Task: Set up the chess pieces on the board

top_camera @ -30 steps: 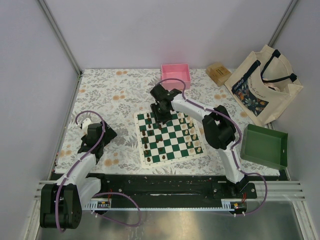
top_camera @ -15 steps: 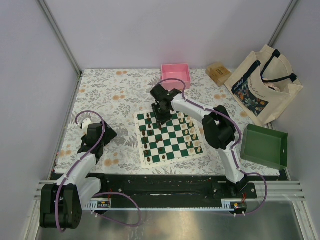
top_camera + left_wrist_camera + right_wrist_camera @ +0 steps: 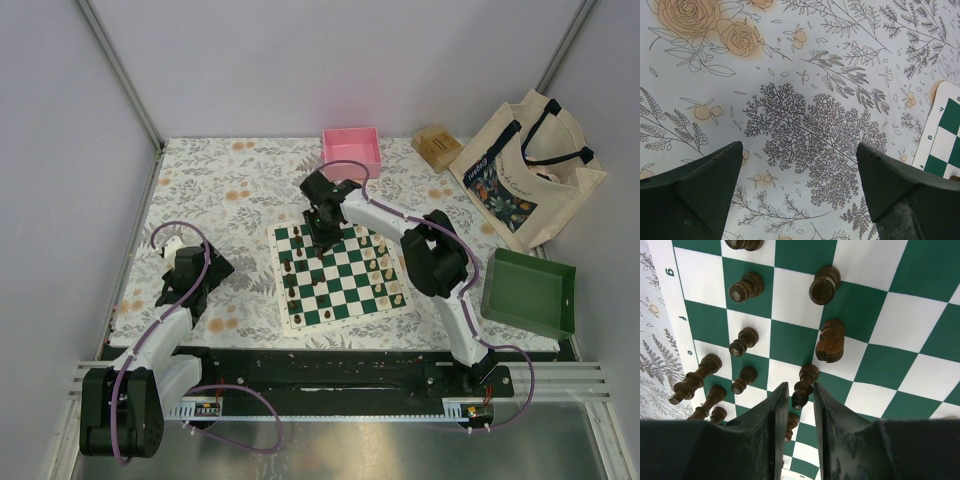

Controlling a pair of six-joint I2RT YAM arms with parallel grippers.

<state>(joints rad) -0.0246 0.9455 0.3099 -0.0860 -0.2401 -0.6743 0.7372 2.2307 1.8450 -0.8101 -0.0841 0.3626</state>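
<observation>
Over the far left part of the board (image 3: 345, 290), the right claw (image 3: 801, 390) points straight down with its fingers drawn close on either side of a dark bishop (image 3: 806, 377), probably so it can work without knocking the dark pieces (image 3: 745, 287) crowded around it. Whether the pads actually pinch the bishop cannot be told. Light pieces (image 3: 385, 275) line the board's right side and dark ones its left, so the setup looks well advanced. The left claw (image 3: 800, 150) hangs spread wide and empty over the flowered bench (image 3: 805, 65), parked just off the board's edge, out of the way. Compared with a second ago, the right claw has hardly shifted, its elbow has drifted slightly leftward, and the left arm has not moved.
</observation>
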